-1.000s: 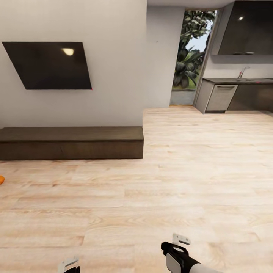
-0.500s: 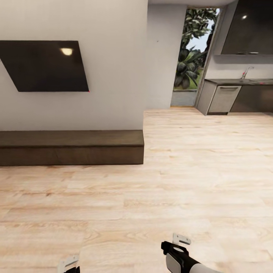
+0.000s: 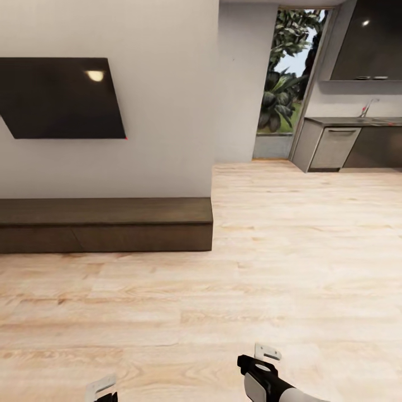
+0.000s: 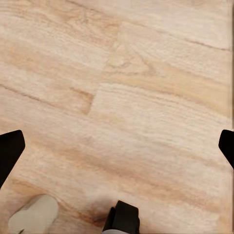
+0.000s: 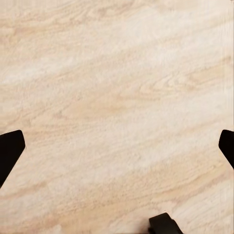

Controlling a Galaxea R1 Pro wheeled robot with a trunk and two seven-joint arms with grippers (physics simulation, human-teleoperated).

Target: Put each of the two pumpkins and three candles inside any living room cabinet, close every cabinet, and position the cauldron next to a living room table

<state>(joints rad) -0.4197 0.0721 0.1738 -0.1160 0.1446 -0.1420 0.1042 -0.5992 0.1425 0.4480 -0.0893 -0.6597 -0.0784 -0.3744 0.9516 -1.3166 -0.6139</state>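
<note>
Robot stands on bare pale wood floor (image 3: 279, 268), facing the long dark-brown media cabinet (image 3: 106, 223) under the wall-mounted TV (image 3: 61, 97). Cabinet fronts read flush; all appear closed. No pumpkins, candles, cauldron or coffee table are in sight near the cabinet, so I cannot tell where they lie. Beyond the cabinet's right end, the floor runs on to a kitchen counter (image 3: 352, 120) and a glass door onto plants (image 3: 285, 78). Left gripper (image 4: 117, 146): the 2 fingertips sit at opposite edges of the wrist picture, so jaws spread wide, nothing between them, floor below. Right gripper (image 5: 117, 146): same, wide apart and empty. In the head view both arms hang low, well short of the cabinet. Risks, as judgement: 1) the base drifting toward the kitchen, away from the cabinet, wastes travel; 2) with no handles, a front may slip from the fingers when pulled; 3) driving close with arms this low could clip the cabinet's right corner.
</note>
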